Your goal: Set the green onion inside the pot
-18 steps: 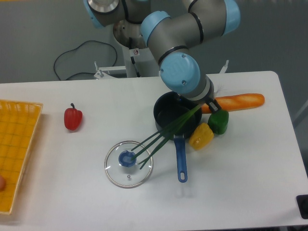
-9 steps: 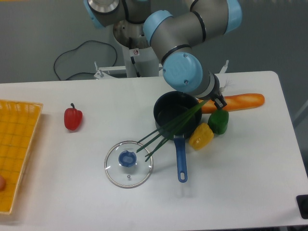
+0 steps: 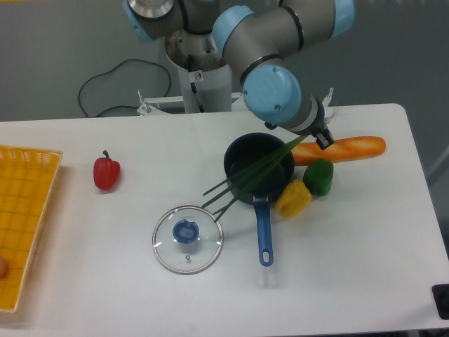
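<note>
Holding the green onion by one end, the gripper stands just past the far right rim of the pot; the fingers appear closed on the stalks, though the wrist housing hides most of the contact. From the fingers the stalks run down and to the left across the pot's open mouth, their free tips fanning out beyond the near left rim above the counter, short of the glass lid with its blue knob. The onion is judged light, thin and flexible, likely to droop and splay; being longer than the pot is wide, it would rest across or over the rim. An end grip suits it. The pot is round, dark and matte, with a straight blue handle. A smooth yellow bell pepper and green bell pepper lie just below the fingers, a baguette beside them.
</note>
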